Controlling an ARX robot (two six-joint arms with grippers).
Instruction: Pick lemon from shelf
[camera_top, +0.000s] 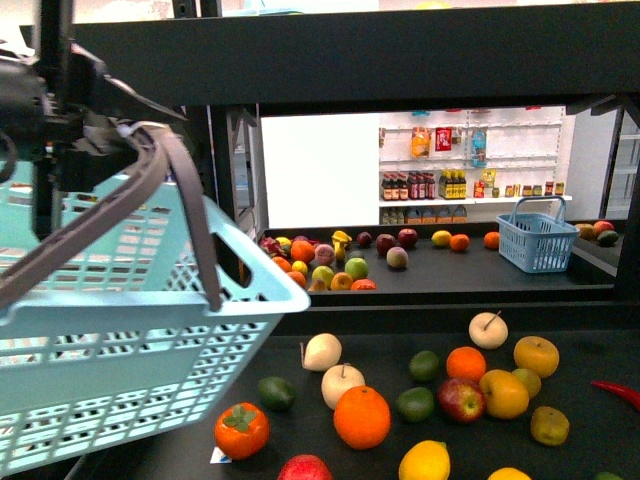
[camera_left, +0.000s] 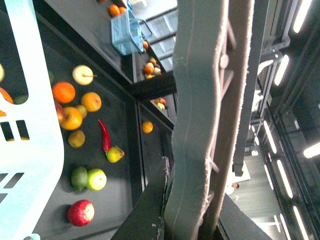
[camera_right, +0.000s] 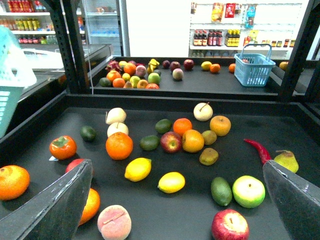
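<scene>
Hovering wide-spread, right claw (camera_right: 176, 165), seemingly above lemon (camera_right: 171, 182).

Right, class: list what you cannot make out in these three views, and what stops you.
Front view: the near blue basket hides the shelf's left side.
Front view: the lemon is cut by the bottom edge.
Left wrist view: the basket handle blocks the picture's middle.
Right wrist view: far bottles too small to read.
</scene>
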